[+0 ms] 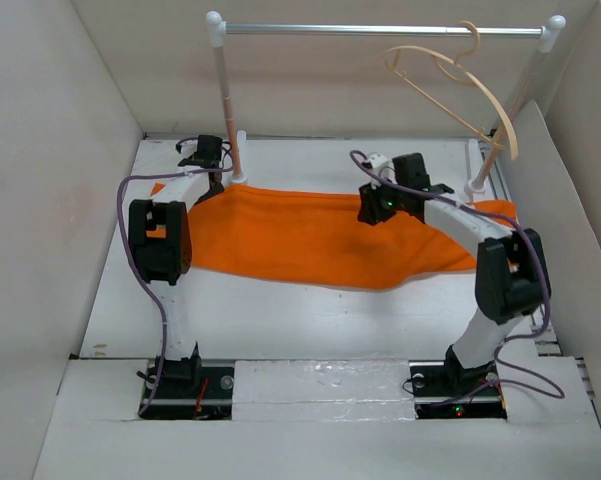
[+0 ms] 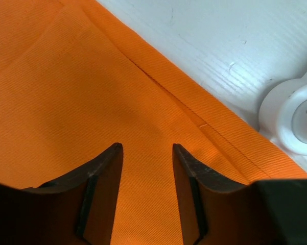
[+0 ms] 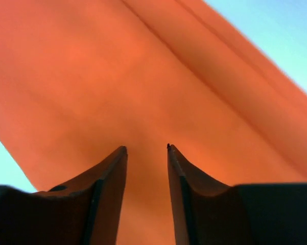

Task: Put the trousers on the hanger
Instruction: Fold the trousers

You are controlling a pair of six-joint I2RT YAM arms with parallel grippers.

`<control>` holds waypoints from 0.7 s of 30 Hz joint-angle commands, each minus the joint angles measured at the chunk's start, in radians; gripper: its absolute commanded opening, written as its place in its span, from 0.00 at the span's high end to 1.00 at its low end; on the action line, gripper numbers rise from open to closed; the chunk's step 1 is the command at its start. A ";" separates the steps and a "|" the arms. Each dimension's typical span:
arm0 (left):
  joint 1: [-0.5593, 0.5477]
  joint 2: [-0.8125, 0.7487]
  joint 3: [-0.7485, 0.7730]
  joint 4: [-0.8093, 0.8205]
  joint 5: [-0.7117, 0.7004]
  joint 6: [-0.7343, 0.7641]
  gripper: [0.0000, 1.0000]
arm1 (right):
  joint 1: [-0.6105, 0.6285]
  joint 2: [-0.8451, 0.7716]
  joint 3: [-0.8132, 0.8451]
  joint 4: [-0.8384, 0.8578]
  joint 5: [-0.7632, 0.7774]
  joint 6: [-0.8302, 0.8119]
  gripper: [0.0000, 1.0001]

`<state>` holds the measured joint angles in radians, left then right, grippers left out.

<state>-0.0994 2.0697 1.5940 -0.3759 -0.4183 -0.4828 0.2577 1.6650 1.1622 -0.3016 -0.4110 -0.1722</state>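
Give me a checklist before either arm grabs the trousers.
1. The trousers lie spread on the table: ok.
2. The hanger is hooked on the rail, bare: ok.
3. The left fingers are apart above the stitched edge of the trousers: ok.
4. The right fingers are apart above the orange cloth: ok.
5. Either pair touches the cloth: cannot tell.

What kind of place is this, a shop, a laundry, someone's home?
Most likely a robot test booth in a lab, not a home: plain white walls box in a table, two robot arms are bolted at its near edge, and a clothes rail carries a lone hanger behind orange trousers.
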 commanded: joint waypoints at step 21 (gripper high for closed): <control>0.017 0.020 0.011 -0.017 -0.019 0.012 1.00 | 0.084 0.585 0.640 -0.228 -0.092 -0.187 0.48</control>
<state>-0.0895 2.1139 1.6287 -0.3904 -0.4122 -0.4786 0.3481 2.2440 1.7603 -0.5091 -0.4454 -0.3393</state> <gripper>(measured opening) 0.003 0.518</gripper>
